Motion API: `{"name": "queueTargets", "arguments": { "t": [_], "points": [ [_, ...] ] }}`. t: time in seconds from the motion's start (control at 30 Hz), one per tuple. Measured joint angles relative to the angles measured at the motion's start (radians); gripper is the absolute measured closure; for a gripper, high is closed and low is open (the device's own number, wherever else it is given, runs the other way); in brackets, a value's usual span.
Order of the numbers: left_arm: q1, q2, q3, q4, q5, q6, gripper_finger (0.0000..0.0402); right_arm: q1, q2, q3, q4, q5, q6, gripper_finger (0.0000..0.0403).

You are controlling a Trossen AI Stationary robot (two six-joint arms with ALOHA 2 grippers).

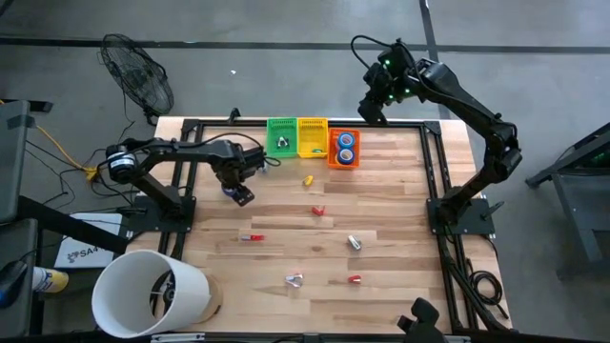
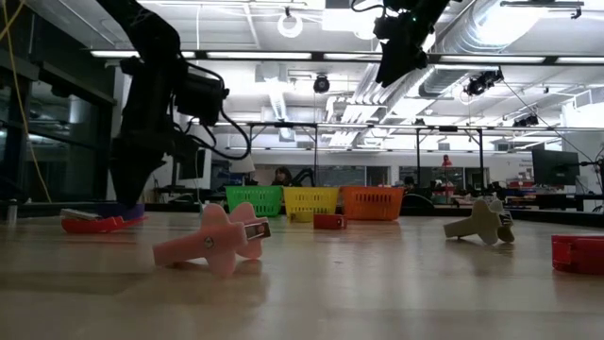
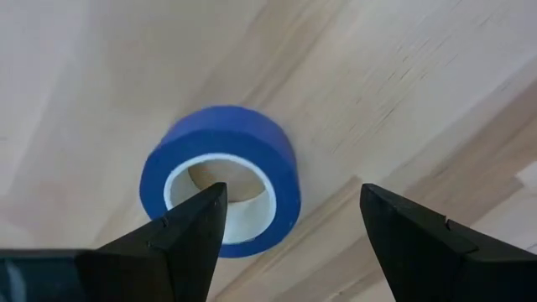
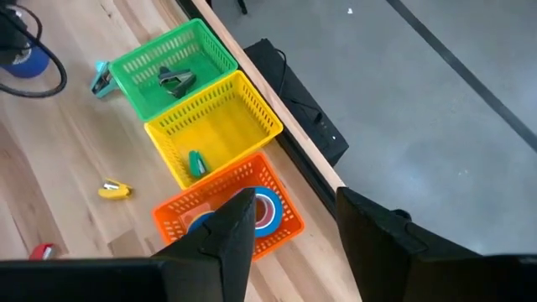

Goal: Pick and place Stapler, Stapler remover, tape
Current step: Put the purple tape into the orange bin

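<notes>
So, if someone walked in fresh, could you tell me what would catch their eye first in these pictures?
Probably the three bright baskets, green, yellow and orange, in a row at the table's far edge, with the right pincer hanging open above the orange one. Next, the left pincer, open and down at a blue tape roll lying flat on the wood, one finger over its centre hole.

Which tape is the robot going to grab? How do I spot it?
Find the three baskets at the table's far edge, then the left gripper nearby. Under its open jaws lies the blue tape roll, flat on bare wood, the only roll outside a basket.
</notes>
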Motion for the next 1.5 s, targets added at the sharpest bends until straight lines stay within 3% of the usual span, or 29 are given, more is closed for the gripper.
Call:
{"name": "queueTargets", "arguments": {
  "t": [0.13, 0.27, 0.63, 0.87, 1.13, 1.27, 1.5],
  "points": [
    [0.000, 0.000, -0.027, 0.001, 0.004, 0.011, 0.0145, 0.001, 0.000, 0.000, -0.005, -0.001, 0.013, 0.0245],
    [0.000, 0.000, -0.060, 0.038, 0.042, 0.027, 0.0186, 0.001, 0.000, 0.000, -0.007, -0.023, 0.022, 0.0247],
    [0.000, -0.002, -0.065, 0.084, 0.088, 0.189, 0.0366, 0.028, 0.000, 0.000, -0.007, -0.040, 0.032, 0.0246],
    [0.000, -0.060, 0.000, 0.252, 0.158, 0.334, 0.0363, 0.093, 0.000, 0.000, -0.007, -0.042, 0.039, 0.0247],
    [0.000, -0.245, 0.102, 0.553, 0.324, 0.538, 0.0366, 0.220, 0.001, -0.001, 0.009, -0.042, 0.040, 0.0247],
    [0.000, -0.333, 0.142, 0.739, 0.437, 0.604, 0.0366, 0.294, 0.001, -0.001, 0.106, -0.050, 0.039, 0.0245],
    [0.000, -0.399, 0.176, 0.940, 0.545, 0.593, 0.0366, 0.417, 0.001, -0.001, 0.394, -0.082, 0.022, 0.0246]
  ]
}}
